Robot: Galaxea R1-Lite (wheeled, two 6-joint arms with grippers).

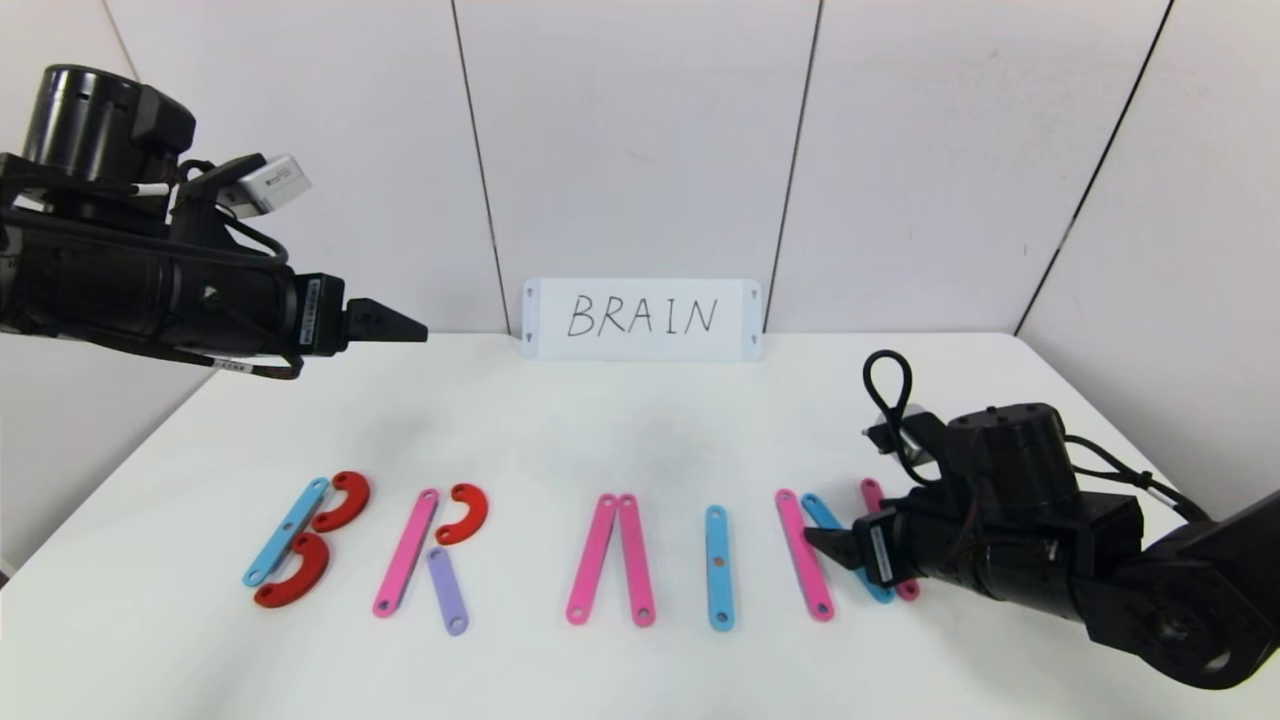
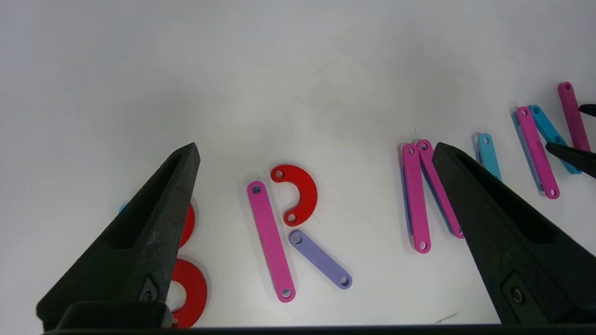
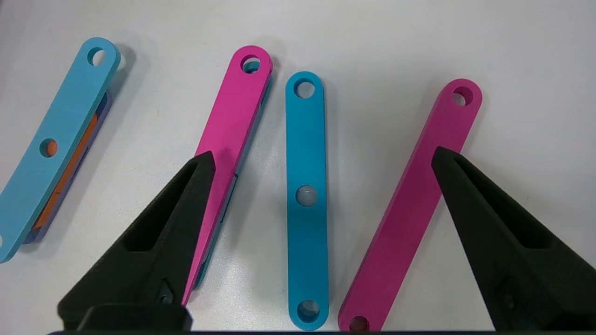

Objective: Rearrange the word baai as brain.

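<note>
blue diagonal strip lies lengthwise between the spread, empty fingers of the right gripper, flanked by two pink strips; left gripper open, raised far off.

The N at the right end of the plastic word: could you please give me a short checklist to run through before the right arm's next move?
1. Right gripper open, holding nothing: ok.
2. Blue diagonal strip lies flat on the table, free between the fingers: ok.
3. Pink strips on either side, the inner one and the outer one, both in place: ok.
4. Diagonal's ends meeting the pink uprights: cannot tell; the arm hides much of the N in the head view.
5. Left gripper open, parked high over the table's left side, clear of the letters: ok.
6. Row matches the white card reading BRAIN: ok for B, R, A, I.
</note>
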